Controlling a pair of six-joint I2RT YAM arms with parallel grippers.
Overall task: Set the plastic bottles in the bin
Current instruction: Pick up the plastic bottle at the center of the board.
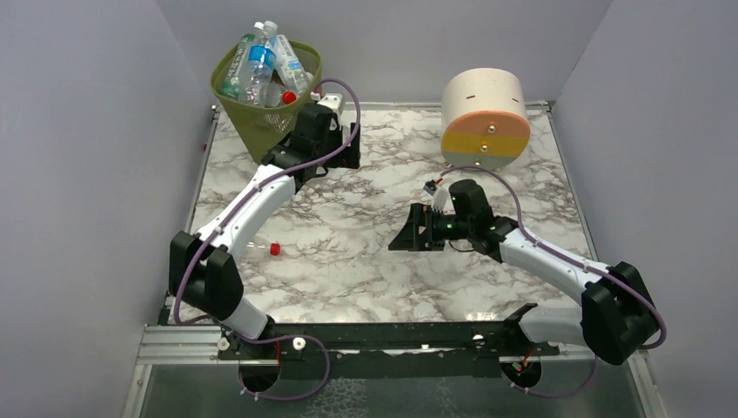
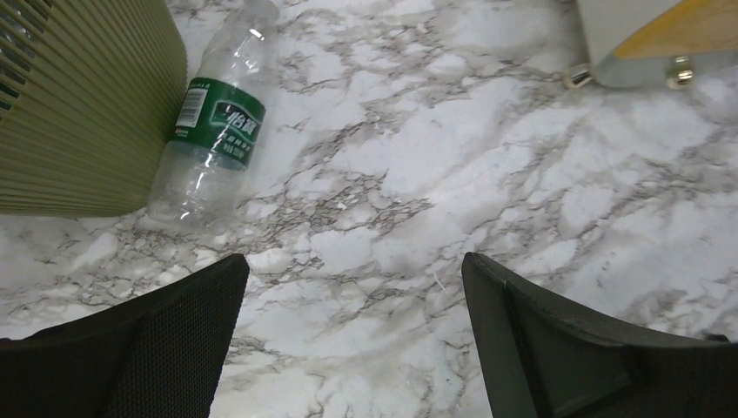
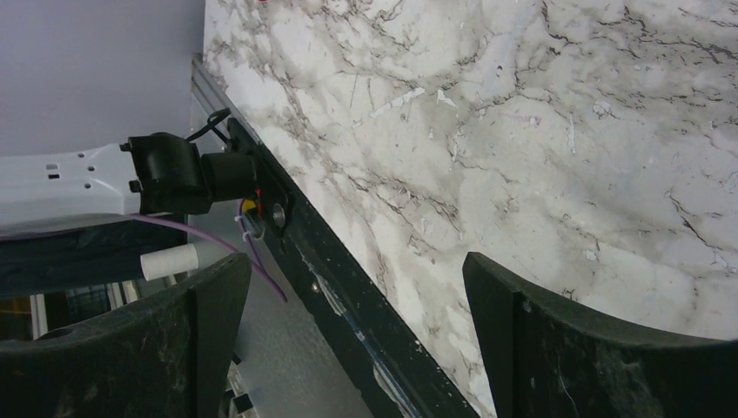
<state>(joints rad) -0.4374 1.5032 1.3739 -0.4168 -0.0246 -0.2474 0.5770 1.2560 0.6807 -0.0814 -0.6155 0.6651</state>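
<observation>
With the left gripper and right gripper both spread wide and empty, a skewed pinch could squirt the green-labelled bottle, at the left's eleven o'clock beside the bin, away.

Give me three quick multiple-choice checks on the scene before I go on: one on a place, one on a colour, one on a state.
1. Where is the green-labelled bottle?
A. Inside the bin
B. Lying on the table beside the bin
C. Standing upright mid-table

2. What colour is the bottle cap on the table beside the left forearm?
A. Blue
B. Red
C. White

3. What state is the left pincer in?
A. Open and empty
B. Shut on a bottle
C. Shut on the bin's rim

Answers:
1 B: the left wrist view shows it on its side on the marble, next to the bin's wall.
2 B: the top view shows it plainly red.
3 A: its fingers stand wide apart with only table between them.
</observation>
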